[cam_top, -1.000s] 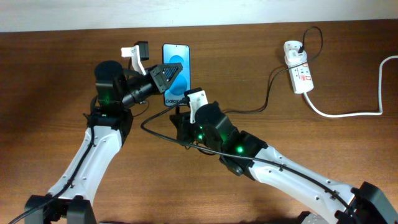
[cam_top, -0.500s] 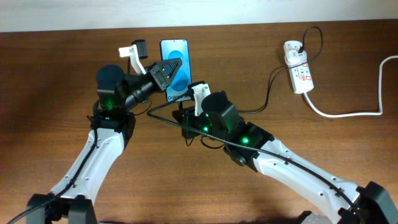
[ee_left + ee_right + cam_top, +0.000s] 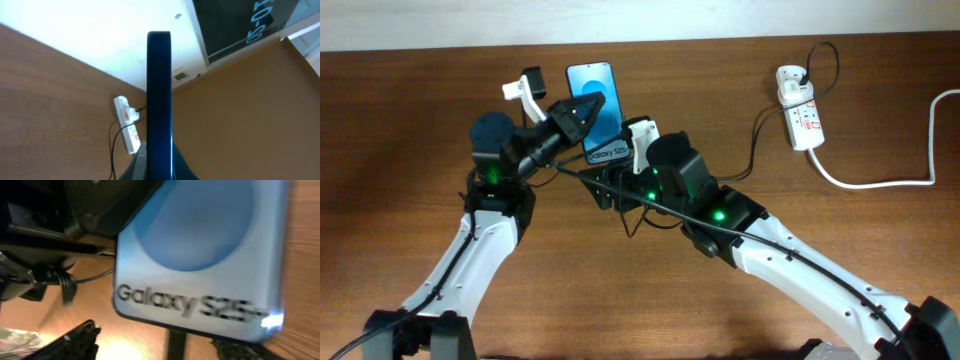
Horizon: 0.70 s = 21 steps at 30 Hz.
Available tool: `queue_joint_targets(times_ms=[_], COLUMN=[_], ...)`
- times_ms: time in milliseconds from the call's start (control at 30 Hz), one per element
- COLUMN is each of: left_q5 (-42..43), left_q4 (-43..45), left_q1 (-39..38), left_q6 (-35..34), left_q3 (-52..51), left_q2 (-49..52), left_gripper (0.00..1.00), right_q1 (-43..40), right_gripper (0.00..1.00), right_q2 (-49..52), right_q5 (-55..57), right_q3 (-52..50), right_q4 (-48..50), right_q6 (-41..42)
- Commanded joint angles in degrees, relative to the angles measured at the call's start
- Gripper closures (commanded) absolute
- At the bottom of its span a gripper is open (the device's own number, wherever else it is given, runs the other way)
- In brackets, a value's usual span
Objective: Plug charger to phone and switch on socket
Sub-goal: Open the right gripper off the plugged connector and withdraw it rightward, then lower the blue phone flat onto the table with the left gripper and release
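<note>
My left gripper (image 3: pixel 590 106) is shut on the phone (image 3: pixel 593 84), holding it tilted up off the table with its blue screen facing up. In the left wrist view the phone (image 3: pixel 159 95) shows edge-on, rising from between the shut fingers of the left gripper (image 3: pixel 159 167). In the right wrist view the charger's black plug tip (image 3: pixel 176 342) stands in the bottom edge of the phone (image 3: pixel 200 255). My right gripper (image 3: pixel 160 347) is open, a finger on each side of the plug and apart from it. The charger's thin black cable (image 3: pixel 754 145) runs to the white socket (image 3: pixel 800 112) at the back right.
The socket's thick white lead (image 3: pixel 880 184) curves off to the right edge. The socket (image 3: pixel 127 125) also shows small on the table in the left wrist view. A loop of black cable lies under my right gripper (image 3: pixel 612 188). A white wall borders the table's far edge.
My right gripper has opened and let go of the plug. The left gripper has carried the phone a little left and toward the back; the right arm followed it.
</note>
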Motion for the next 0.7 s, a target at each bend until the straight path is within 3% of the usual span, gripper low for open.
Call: queue_joint_targets(times_ms=[0, 167, 300, 400, 500, 600, 667], left_q5=[2.16, 3.76, 17.09, 30.03, 32.15, 26.71, 20.15], left_q4=[0.11, -0.59, -6.99, -7.96, -7.96, -7.56, -10.21], left_q1=[2.89, 7.34, 11.43, 10.12, 5.14, 0.02, -1.81], left_q6=[-0.81, -0.79, -2.27, -19.76, -25.68, -22.08, -9.31], left_q3=[-0.74, -0.74, -0.74, -0.74, -0.74, -0.74, -0.74], left_q2=[-0.5, -0.5, -0.5, -0.74, -2.32, -3.26, -3.23], left_gripper=[1.0, 1.0, 1.0, 1.0, 1.0, 1.0, 1.0], right_q1=[-1.07, -1.2, -1.2, -1.2, -1.2, -1.2, -1.2], right_gripper=[0.19, 0.09, 0.04, 0.02, 0.02, 0.02, 0.01], right_q2=[-2.43, -8.46, -19.65, -30.77, -37.55, -41.11, -41.2], right_q5=[2.23, 3.08, 13.49, 19.34, 19.47, 19.52, 19.5], right_q3=[2.03, 2.03, 2.03, 2.03, 2.03, 2.03, 2.01], right_q4=[-2.34, -11.37, -22.67, -33.31, -39.5, -45.18, -49.27], right_q6=[-0.96, -7.34, -8.52, -8.26, -4.5, -3.52, -3.5])
